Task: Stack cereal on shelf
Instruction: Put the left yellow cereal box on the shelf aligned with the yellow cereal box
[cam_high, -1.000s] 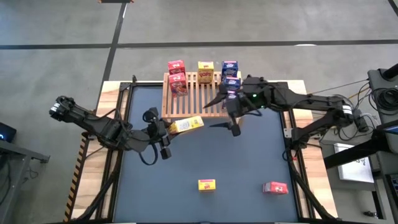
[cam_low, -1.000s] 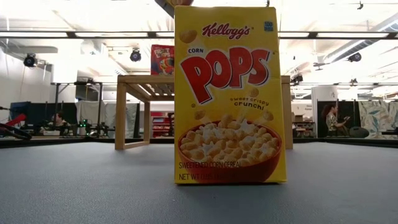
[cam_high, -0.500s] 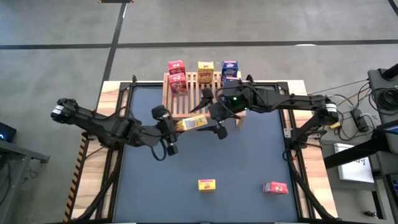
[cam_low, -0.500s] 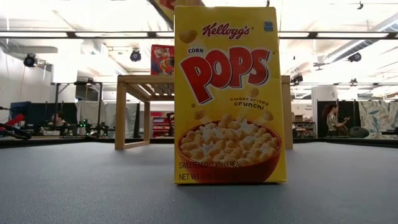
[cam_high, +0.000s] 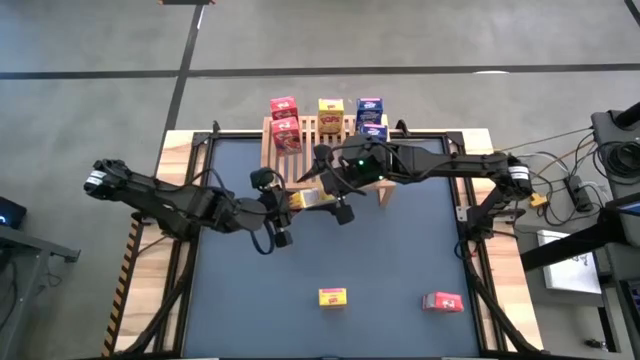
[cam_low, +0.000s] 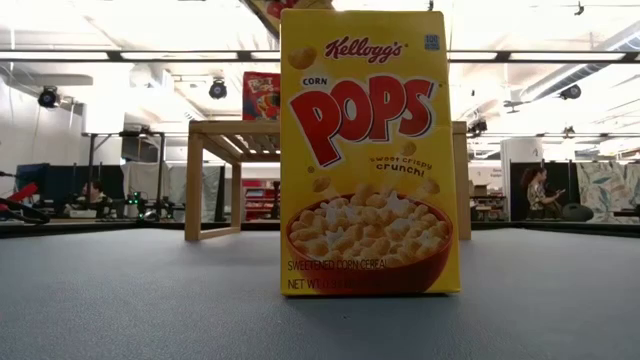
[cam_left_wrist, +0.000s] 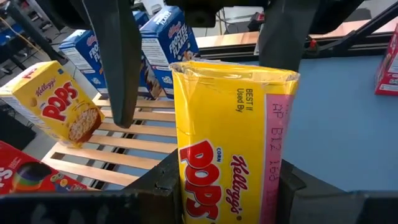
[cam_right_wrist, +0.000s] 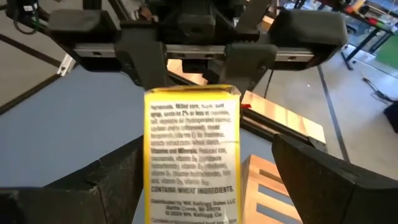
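A yellow cereal box hangs over the blue mat just in front of the wooden shelf, with my left gripper shut on its near end. My right gripper is open; its fingers stand on either side of the box's free end with gaps showing. Two red boxes, a yellow one and two blue ones stand at the shelf's far side. Another yellow box stands upright on the mat close to the low camera. My left gripper pinches the yellow box between its two fingers at the end nearest the wrist, on two opposite faces. The fingers come roughly level from the table's left and lie along the box. The box sticks out past the fingertips, lifted clear of the mat.
A yellow box and a red box lie on the mat near the front edge. The shelf's near slats are bare. Black frame rails run along the table's left and right sides.
My right gripper has come away from the shelf toward the table's left and a little down, until its open fingers straddle the held box's free end. My left gripper has carried the yellow box a short way toward the right and the shelf.
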